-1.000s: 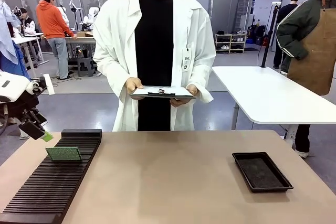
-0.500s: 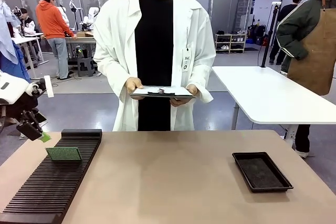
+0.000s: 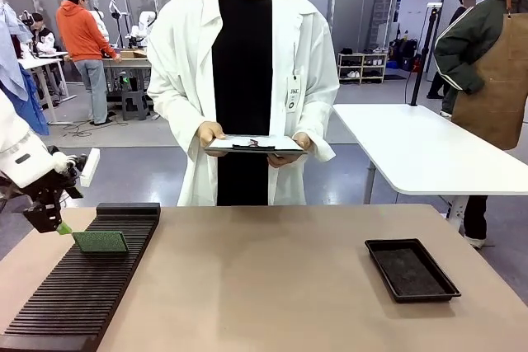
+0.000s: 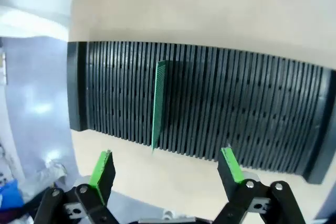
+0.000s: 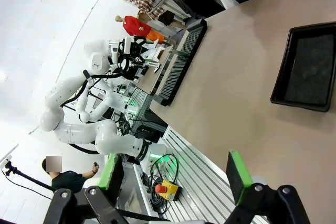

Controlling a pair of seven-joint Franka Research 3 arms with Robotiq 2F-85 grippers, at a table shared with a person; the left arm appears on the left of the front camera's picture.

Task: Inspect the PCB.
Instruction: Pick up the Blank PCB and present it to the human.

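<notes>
The PCB (image 3: 100, 241) is a small green board standing upright on edge in a slot near the far end of a long black slotted rack (image 3: 74, 294). My left gripper (image 3: 58, 224) hangs just left of the PCB, at the rack's left side, and holds nothing. In the left wrist view the PCB (image 4: 158, 103) shows edge-on in the rack (image 4: 252, 114), beyond my open left gripper (image 4: 166, 156), whose fingers are apart from it. My right gripper (image 5: 173, 169) is open and empty, high above the table.
A black tray (image 3: 411, 269) lies at the table's right; the right wrist view shows this tray (image 5: 310, 72) and the rack (image 5: 181, 59). Across the table a person in a white coat holds a clipboard (image 3: 256, 145) in both hands. A white table (image 3: 429, 150) stands behind.
My left gripper has turned and come down, closer to the PCB's left edge. The PCB, the tray and the person have not moved.
</notes>
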